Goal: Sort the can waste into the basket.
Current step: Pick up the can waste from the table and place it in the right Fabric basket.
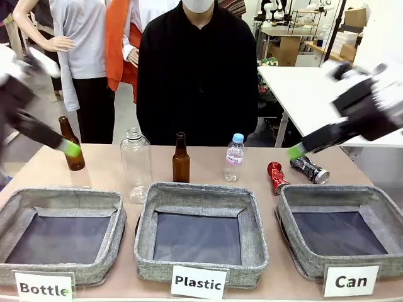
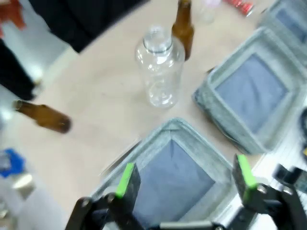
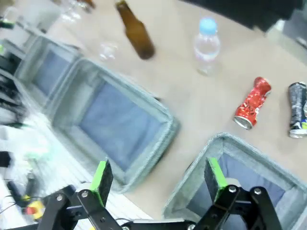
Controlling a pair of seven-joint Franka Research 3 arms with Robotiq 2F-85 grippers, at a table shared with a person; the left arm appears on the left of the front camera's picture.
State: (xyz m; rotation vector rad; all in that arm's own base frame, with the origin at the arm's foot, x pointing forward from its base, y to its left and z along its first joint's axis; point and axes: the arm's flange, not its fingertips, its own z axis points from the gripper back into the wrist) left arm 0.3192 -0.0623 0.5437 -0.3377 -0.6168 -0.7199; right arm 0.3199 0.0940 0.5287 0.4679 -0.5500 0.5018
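Note:
A crushed red can (image 1: pixel 276 177) (image 3: pixel 252 103) lies on the table behind the basket marked "Can" (image 1: pixel 378 195) (image 3: pixel 218 143). Beside it to the right lies a dark grey-and-silver crushed can (image 1: pixel 309 169) (image 3: pixel 297 109). My right gripper (image 1: pixel 296 151) (image 3: pixel 158 179) hangs open above the table near the cans, nothing between its green pads. Open too, my left gripper (image 1: pixel 71 149) (image 2: pixel 184 179) hovers over the "Bottle" basket (image 1: pixel 19 204) (image 2: pixel 163 139), at the far left near a brown bottle. Both baskets look empty.
Behind the baskets stand two brown glass bottles (image 1: pixel 181 158) (image 1: pixel 72 145), a large clear plastic bottle (image 1: pixel 136 165) and a small blue-capped water bottle (image 1: pixel 234 157). The "Plastic" basket (image 1: pixel 145 214) sits in the middle. A person in black stands at the far side.

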